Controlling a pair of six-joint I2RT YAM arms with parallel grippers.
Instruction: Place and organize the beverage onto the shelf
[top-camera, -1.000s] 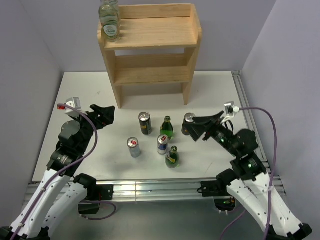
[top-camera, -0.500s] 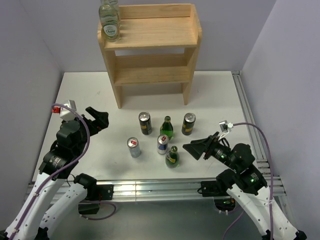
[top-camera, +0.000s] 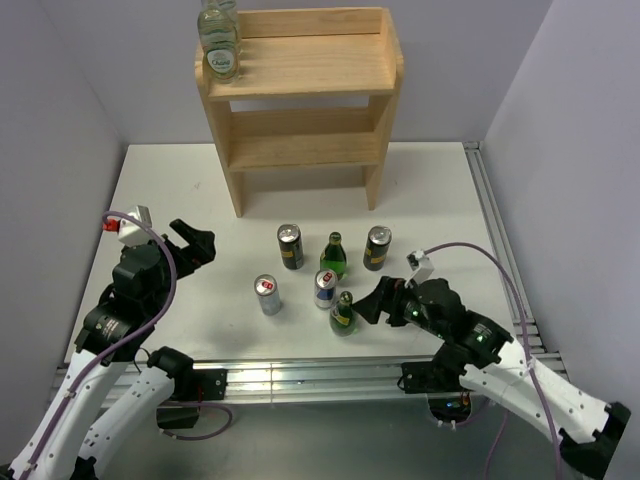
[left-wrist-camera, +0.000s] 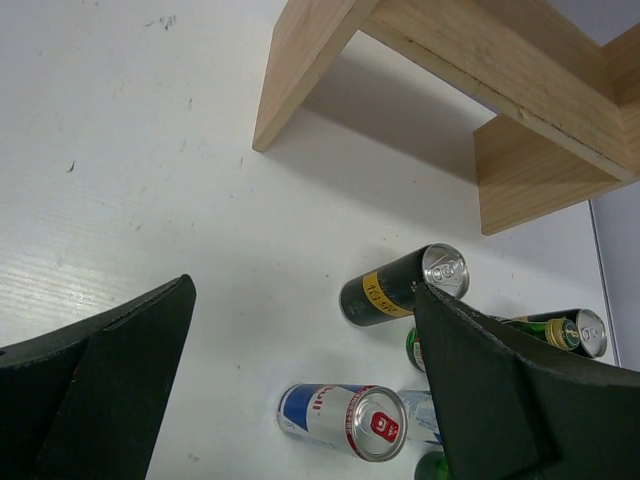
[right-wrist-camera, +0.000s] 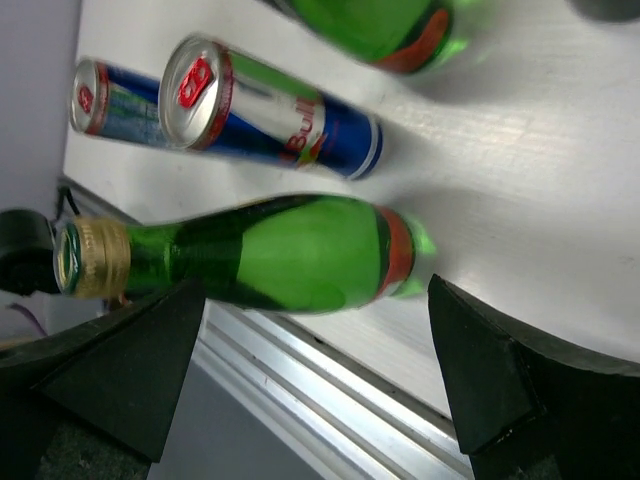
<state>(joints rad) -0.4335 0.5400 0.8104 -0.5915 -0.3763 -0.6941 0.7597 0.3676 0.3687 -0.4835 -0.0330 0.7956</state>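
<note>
Top external: clear glass bottles (top-camera: 219, 45) stand on the light wooden 3-tier shelf (top-camera: 300, 150); 4 metal cans (top-camera: 290, 246) and 2 green glass bottles (top-camera: 333, 258) wait on the white table (top-camera: 440, 190). Empty, the left end effector (top-camera: 197, 243) and right end effector (top-camera: 368, 305) gape wide.

Top camera looks down; both wrist cameras share the blue cans (left-wrist-camera: 340, 420).

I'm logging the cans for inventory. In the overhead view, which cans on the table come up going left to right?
Red-tabbed silver can → dark can with yellow band → red-tabbed blue can → second dark can.
</note>
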